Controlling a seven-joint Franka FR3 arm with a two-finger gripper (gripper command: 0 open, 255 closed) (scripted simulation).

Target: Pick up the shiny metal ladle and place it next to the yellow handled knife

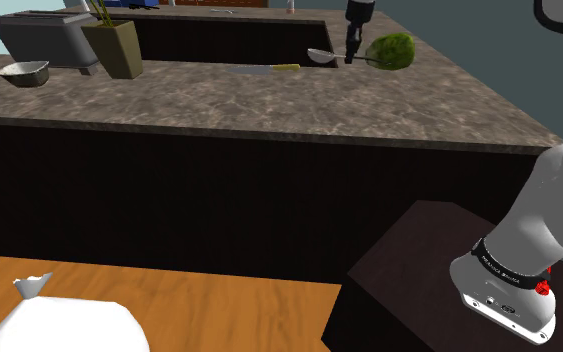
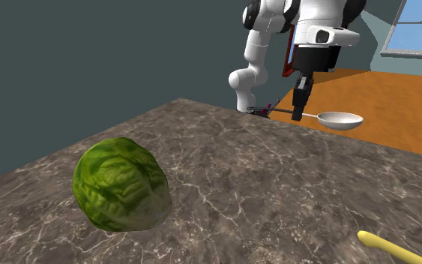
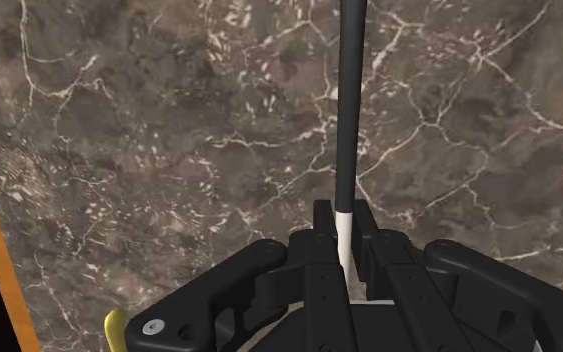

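Countertop [image 2: 276, 187] edge lies near end effector [image 2: 299, 112] clasping ladle [image 2: 341, 120].

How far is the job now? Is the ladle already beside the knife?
Done: the hand is shut on the handle of the ladle. In hand: the carry; I cannot tell whether the ladle is clear of the counter. Left: set it beside the yellow-handled knife, which lies apart from it, and let go.

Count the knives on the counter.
1. The yellow-handled knife lies flat on the counter, between the olive holder and the ladle. Things sticking out of the holder may be more; cannot tell.
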